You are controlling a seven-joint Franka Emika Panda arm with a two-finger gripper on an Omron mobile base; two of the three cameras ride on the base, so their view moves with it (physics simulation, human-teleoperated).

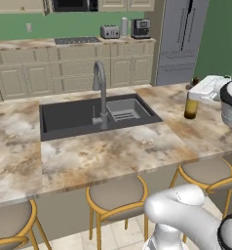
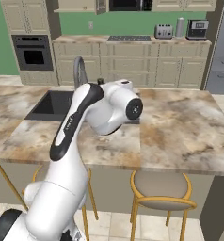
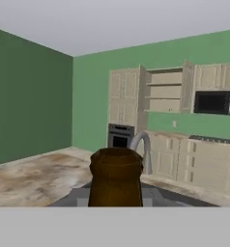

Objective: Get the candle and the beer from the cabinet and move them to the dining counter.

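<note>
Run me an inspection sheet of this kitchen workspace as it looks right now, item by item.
Surface: dining counter, marbled stone, with a dark sink and steel tap.
Job's things: beer upright near the sink; whether its base touches the stone cannot be told. Cabinet on the far wall has its doors open and shelves showing.
Clutter: toaster and coffee machine on the far worktop.
Hand: hand closed on the beer's neck.
Cables: nothing seen.
Surroundings: stools under the counter, oven, fridge, green walls.
</note>
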